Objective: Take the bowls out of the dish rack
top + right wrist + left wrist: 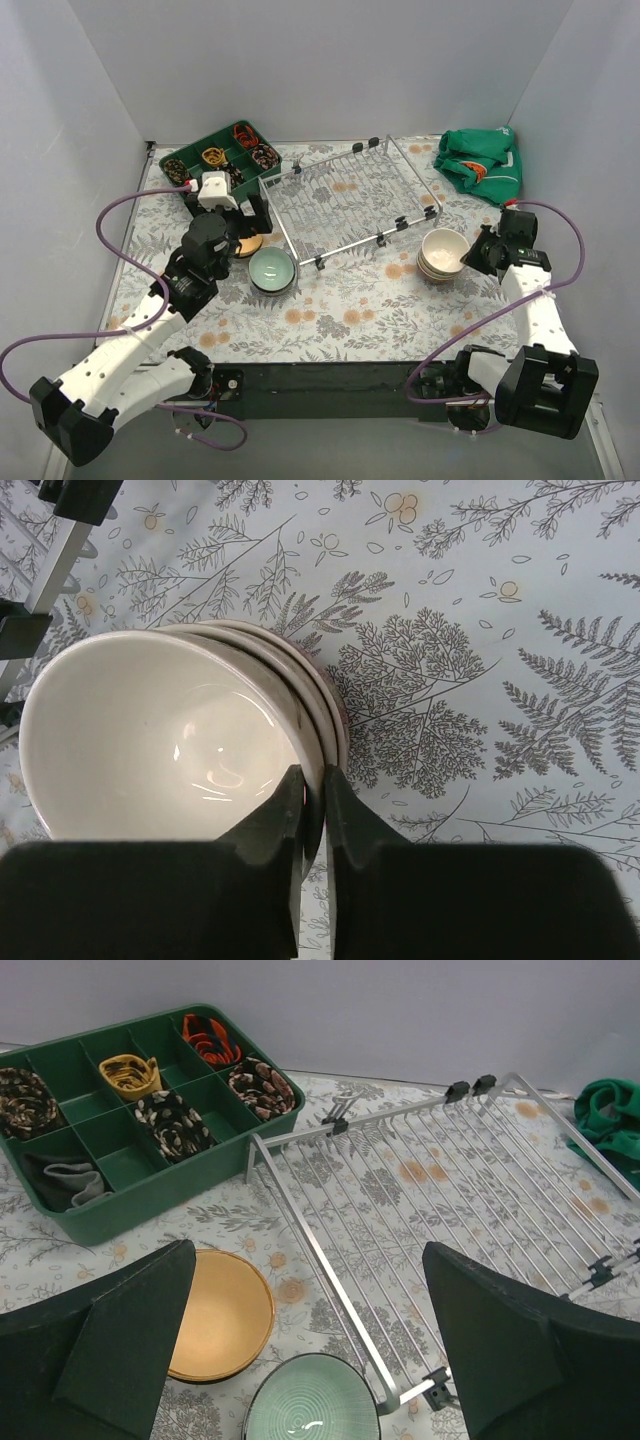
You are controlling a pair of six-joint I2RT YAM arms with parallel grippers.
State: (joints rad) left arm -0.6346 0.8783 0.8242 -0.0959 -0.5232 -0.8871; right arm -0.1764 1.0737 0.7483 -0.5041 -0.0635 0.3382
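as the right gripper (312,810) pinches the top cream ceramic bowl (150,730) by its rim, likely nesting it, the left gripper (308,1255) hangs spread.

Mint bowl (300,1415) getting cut off at btm edge, left wrist cam; a finger (115,1345) covering part of tan bowl (228,1310); lower bowls in stack (150,735) hiding under top one, count unclear.
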